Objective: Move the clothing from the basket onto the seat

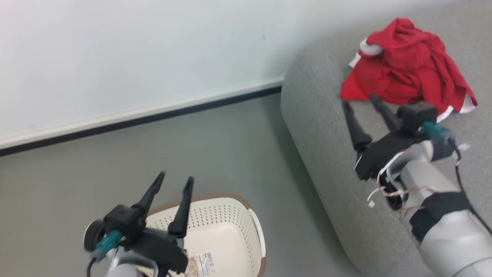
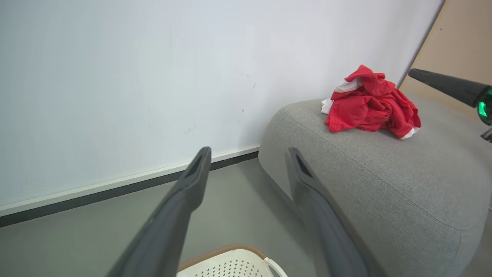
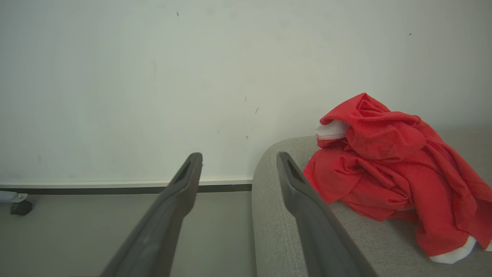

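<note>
Clothes [image 1: 407, 69] on seat [image 1: 319, 127]; left gripper [image 1: 175, 177], right gripper [image 1: 359, 100] spread wide, empty.
Likely light, floppy; pinch a bunched fold.

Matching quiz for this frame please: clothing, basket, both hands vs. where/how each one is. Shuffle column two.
1. red clothing
2. laundry basket
3. left hand
4. right hand

A. open, over the grey sofa, fingertips near the red pile
B. on the floor, no fabric in its visible part
C. heaped on the sofa
D. open, above the basket

Pairs: 1-C, 2-B, 3-D, 4-A
</note>
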Tool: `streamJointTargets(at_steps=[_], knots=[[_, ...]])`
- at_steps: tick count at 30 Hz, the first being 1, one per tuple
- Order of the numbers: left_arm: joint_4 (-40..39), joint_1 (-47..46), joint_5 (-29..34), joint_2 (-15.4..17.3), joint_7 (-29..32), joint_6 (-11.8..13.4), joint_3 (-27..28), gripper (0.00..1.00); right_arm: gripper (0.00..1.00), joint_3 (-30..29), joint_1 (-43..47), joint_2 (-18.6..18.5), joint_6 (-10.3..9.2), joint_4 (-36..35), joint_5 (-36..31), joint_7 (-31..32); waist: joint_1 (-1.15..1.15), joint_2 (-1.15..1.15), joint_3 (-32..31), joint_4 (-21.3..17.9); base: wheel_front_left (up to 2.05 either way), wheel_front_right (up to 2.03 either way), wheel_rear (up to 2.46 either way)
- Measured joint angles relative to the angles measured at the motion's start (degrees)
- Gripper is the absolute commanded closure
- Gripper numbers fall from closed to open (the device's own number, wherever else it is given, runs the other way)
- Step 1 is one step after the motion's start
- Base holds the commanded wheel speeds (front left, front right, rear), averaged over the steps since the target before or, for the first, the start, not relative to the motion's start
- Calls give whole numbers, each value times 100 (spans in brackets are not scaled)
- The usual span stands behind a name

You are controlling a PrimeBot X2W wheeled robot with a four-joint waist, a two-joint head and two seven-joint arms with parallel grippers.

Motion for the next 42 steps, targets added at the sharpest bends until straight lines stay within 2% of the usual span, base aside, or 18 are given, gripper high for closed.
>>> streamJointTargets(at_steps=[5,16,23,42], knots=[[-54,548,-105,163,-75,235,400,0,0,-4,665,116,-13,-468,-1,0,0,0,-419,210,0,0,0],[-491,1393,-101,512,-144,589,933,0,0,-100,1890,211,-378,-1523,-12,1,1,0,-873,481,0,0,0],[-840,1931,-93,543,-146,754,1187,0,0,-192,2594,181,-668,-2175,-101,0,2,1,-937,518,0,0,0],[-1640,2929,74,454,-148,901,1624,0,0,-497,3958,-40,-1157,-3808,-400,0,2,1,-967,474,0,0,0]])
